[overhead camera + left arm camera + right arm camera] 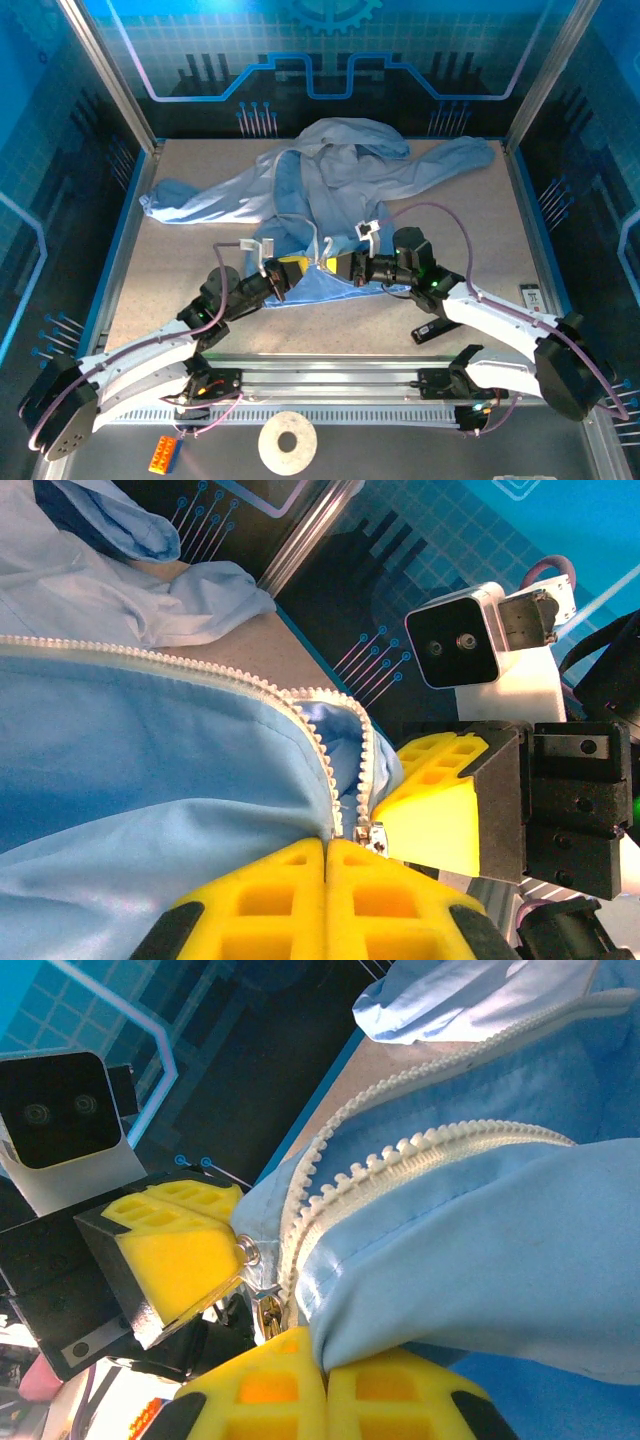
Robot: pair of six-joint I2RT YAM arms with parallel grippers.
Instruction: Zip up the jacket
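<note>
My top camera sits above and behind me, looking down across the whole counter (170, 270) to its far edge. My left wrist camera rides tight over my left hand (327, 852), my right over my right hand (325, 1352), facing each other; both share the jacket (120, 770) zipper (325, 770) end.

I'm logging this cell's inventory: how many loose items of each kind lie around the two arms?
Jacket: 1
Orange brick: 1
White ring: 1
Black block: 1
Small tag: 1
Total: 5
</note>
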